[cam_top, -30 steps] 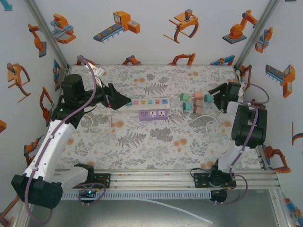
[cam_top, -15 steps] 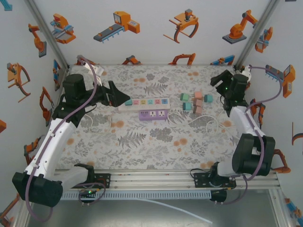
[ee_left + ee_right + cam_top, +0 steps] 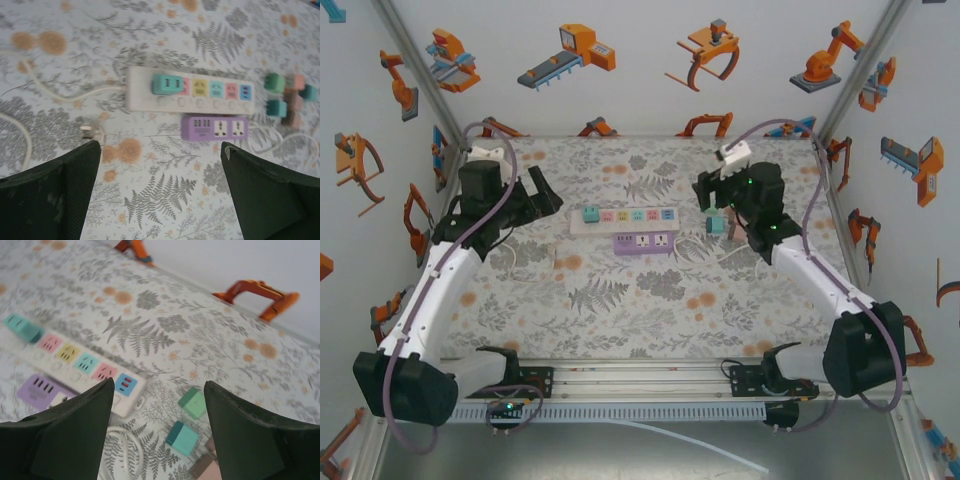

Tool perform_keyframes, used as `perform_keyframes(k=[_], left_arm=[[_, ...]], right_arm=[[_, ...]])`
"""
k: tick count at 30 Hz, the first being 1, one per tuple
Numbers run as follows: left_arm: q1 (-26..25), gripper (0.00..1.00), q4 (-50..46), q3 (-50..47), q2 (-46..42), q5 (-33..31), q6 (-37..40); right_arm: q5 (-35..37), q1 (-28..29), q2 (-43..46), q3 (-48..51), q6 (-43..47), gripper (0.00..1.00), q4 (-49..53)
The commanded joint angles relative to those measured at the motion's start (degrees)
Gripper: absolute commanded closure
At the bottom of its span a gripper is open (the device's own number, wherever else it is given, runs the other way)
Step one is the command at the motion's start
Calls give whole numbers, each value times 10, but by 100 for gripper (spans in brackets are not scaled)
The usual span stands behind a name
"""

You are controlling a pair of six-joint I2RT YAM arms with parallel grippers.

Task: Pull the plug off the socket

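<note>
We judge this the approach: the teal square plug (image 3: 167, 84) sits in the end socket of the white plastic power strip (image 3: 200, 97). The left gripper (image 3: 545, 195) and right gripper (image 3: 705, 190) hold jaws open, empty. Next we must straddle the plug and close.

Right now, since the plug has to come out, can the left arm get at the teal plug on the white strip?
Probably yes: the left gripper is open and faces the teal plug, which sits at the end of the white strip nearest it, with nothing standing between them.
</note>
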State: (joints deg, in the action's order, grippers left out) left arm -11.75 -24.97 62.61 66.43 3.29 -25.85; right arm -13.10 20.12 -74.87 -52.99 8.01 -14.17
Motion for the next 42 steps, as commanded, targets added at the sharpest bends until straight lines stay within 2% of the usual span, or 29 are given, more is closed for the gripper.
perform_keyframes(k=[1, 4, 6, 13, 19, 27, 34, 42], left_arm=[[15, 1, -37, -10, 14, -80, -47], [25, 1, -54, -5, 38, -91, -64], [30, 1, -65, 2, 57, -89, -73], [41, 0, -50, 7, 115, -74, -88], [50, 0, -11, 11, 172, -35, -115], [53, 2, -13, 69, 275, 16, -130], [53, 11, -6, 90, 340, 42, -155], [51, 27, -4, 115, 397, 80, -153]], right_arm=[[-100, 40, -24, -22, 176, 34, 38], [-157, 76, -54, -42, 283, 34, 86], [-165, 100, -81, -68, 341, 33, 130], [-158, 152, -208, -216, 420, 33, 283], [-124, 188, -338, -378, 428, 32, 380], [-182, 194, -442, -487, 384, 32, 344], [-211, 198, -521, -567, 352, 34, 321], [-235, 198, -599, -645, 319, 40, 309]])
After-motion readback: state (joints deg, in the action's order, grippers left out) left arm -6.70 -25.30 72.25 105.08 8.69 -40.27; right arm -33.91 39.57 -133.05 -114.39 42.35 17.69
